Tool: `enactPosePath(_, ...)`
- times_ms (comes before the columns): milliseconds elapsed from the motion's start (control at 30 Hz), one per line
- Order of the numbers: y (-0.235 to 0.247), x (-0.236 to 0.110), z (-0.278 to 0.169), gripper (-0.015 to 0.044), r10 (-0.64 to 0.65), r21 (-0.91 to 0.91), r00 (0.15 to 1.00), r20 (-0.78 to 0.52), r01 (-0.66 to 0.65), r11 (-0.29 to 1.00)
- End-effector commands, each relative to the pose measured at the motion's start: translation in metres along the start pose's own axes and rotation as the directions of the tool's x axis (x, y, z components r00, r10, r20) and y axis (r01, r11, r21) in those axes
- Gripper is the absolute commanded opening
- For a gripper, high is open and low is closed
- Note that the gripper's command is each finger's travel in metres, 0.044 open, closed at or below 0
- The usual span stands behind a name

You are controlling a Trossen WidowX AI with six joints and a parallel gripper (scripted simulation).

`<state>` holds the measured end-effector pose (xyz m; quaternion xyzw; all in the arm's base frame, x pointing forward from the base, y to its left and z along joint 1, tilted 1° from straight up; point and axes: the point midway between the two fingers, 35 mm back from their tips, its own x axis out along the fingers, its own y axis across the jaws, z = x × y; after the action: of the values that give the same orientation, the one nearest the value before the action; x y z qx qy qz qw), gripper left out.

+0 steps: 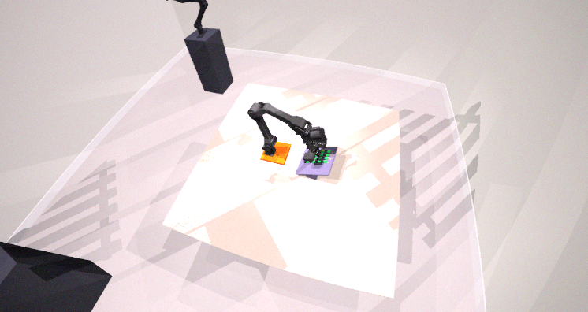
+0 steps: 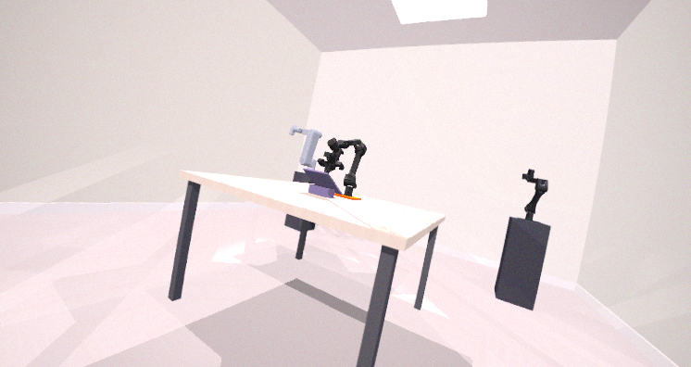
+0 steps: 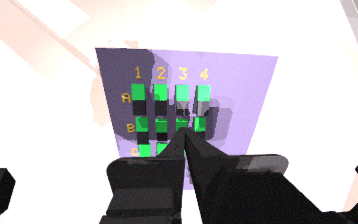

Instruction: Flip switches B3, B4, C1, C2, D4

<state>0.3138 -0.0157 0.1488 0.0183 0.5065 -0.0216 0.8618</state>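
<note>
While my wrist camera looks down the closed fingers, I see the tool (image 3: 184, 134) pinched fully together with nothing between its tips, which point at the B3 switch (image 3: 181, 123) on the purple switch panel (image 3: 240, 90). I cannot tell whether the tips touch that switch. Yellow column numbers and row letters A, B and C are readable; lower rows hide behind the tool. From the top view, the arm (image 1: 284, 118) reaches from its orange base plate (image 1: 284, 157) over the panel, which lies just beside the plate on the white desk (image 2: 270, 195).
</note>
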Motion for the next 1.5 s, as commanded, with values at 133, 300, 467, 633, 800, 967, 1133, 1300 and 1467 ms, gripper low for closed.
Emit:
enactPosePath(133, 0.0002, 0.0126, -0.0022, 0.0000, 0.001, -0.004, 1.000, -0.007, -0.001, 1.000)
enactPosePath(300, 0.0002, 0.0129, -0.0022, 0.0000, 0.001, -0.004, 1.000, -0.007, -0.001, 1.000)
enactPosePath(467, 0.0002, 0.0129, -0.0022, 0.0000, 0.001, -0.004, 1.000, -0.007, -0.001, 1.000)
enactPosePath(633, 0.0002, 0.0129, -0.0022, 0.0000, 0.001, -0.004, 1.000, -0.007, -0.001, 1.000)
enactPosePath(800, 0.0002, 0.0129, -0.0022, 0.0000, 0.001, -0.004, 1.000, -0.007, -0.001, 1.000)
enactPosePath(967, 0.0002, 0.0129, -0.0022, 0.0000, 0.001, -0.004, 1.000, -0.007, -0.001, 1.000)
enactPosePath(1133, 0.0002, 0.0130, -0.0022, 0.0000, 0.001, -0.004, 1.000, -0.007, -0.001, 1.000)
enactPosePath(1300, 0.0002, 0.0137, -0.0022, 0.0000, 0.001, -0.004, 1.000, -0.007, -0.001, 1.000)
enactPosePath(1467, 0.0002, 0.0144, -0.0022, 0.0000, 0.001, -0.004, 1.000, -0.007, -0.001, 1.000)
